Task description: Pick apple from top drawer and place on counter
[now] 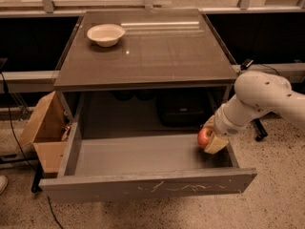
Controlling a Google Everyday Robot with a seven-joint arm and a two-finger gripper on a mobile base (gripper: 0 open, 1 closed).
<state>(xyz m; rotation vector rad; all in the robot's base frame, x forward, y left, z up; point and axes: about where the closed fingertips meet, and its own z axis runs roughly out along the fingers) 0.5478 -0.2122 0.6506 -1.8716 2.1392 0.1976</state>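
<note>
The red apple [204,137] is held between the pale fingers of my gripper [210,138] at the right end of the open top drawer [143,154], slightly above its grey floor. The white arm reaches in from the right. The gripper is shut on the apple. The drawer's front panel [147,186] carries pale scratches. The counter [157,51] is the glossy brown-grey tabletop above the drawer.
A white bowl [106,34] stands at the counter's back left. A brown cardboard box [45,130] sits to the left of the drawer. Dark shapes sit under the counter behind the drawer. A cable runs along the floor at the left.
</note>
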